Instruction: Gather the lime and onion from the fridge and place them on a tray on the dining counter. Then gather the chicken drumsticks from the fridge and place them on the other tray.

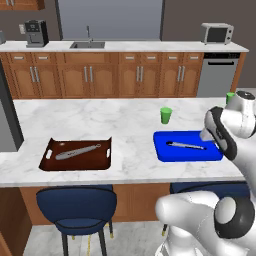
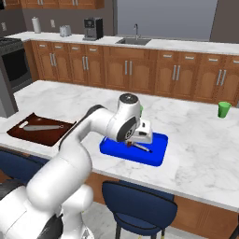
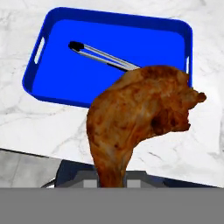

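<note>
My gripper (image 3: 110,178) is shut on the narrow end of a brown chicken drumstick (image 3: 142,111), which fills the middle of the hand view. Beneath it lies the bright blue other tray (image 3: 57,76), with grey tongs (image 3: 103,56) in it. The drumstick hangs above that tray's near right corner and the marble beside it. In the base views the hand (image 1: 209,133) (image 2: 142,134) hovers low over the blue tray (image 1: 170,152) (image 2: 158,151) on the dining counter (image 1: 100,120). The dark brown tray (image 1: 75,164) (image 2: 44,136) holds a grey utensil (image 1: 77,151). The lime and onion are out of view.
A green cup (image 1: 165,115) stands just behind the blue tray, another green cup (image 2: 224,109) farther right. Blue stools (image 1: 75,205) (image 2: 140,205) sit under the counter's near edge. A tall dark-grey appliance side (image 1: 6,117) stands at the left. The wall counter with sink (image 1: 87,45) lies beyond.
</note>
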### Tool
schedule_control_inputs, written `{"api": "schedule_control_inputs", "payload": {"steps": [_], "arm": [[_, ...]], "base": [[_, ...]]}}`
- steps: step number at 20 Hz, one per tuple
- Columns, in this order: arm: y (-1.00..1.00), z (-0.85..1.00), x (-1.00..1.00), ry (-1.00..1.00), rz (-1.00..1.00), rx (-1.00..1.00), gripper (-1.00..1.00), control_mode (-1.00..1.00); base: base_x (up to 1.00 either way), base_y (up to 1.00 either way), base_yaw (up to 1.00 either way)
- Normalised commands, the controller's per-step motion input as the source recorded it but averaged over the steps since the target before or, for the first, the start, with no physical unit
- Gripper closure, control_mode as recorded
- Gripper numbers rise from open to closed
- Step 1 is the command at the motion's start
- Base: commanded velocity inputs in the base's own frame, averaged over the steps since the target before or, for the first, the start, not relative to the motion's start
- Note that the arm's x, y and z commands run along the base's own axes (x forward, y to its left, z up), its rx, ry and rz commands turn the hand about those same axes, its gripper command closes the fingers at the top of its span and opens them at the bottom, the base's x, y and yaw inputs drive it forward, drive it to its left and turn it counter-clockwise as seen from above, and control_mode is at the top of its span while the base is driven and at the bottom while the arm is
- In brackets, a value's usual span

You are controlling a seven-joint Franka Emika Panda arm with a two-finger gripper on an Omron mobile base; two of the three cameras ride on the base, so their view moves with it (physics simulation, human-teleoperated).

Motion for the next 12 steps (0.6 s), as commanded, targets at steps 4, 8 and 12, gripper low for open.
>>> {"api": "schedule_control_inputs", "payload": {"steps": [4,8,12], "arm": [[-0.29,-0.61,0.52,0.05,0.0,-0.01,1.0,-1.0],[-0.26,-0.49,0.53,0.05,0.0,0.0,1.0,-1.0],[-0.18,-0.42,0.59,0.07,-0.02,0.0,1.0,-1.0]], "base": [[0.0,0.0,0.0],[0.0,0.0,0.0],[0.0,0.0,0.0]]}}
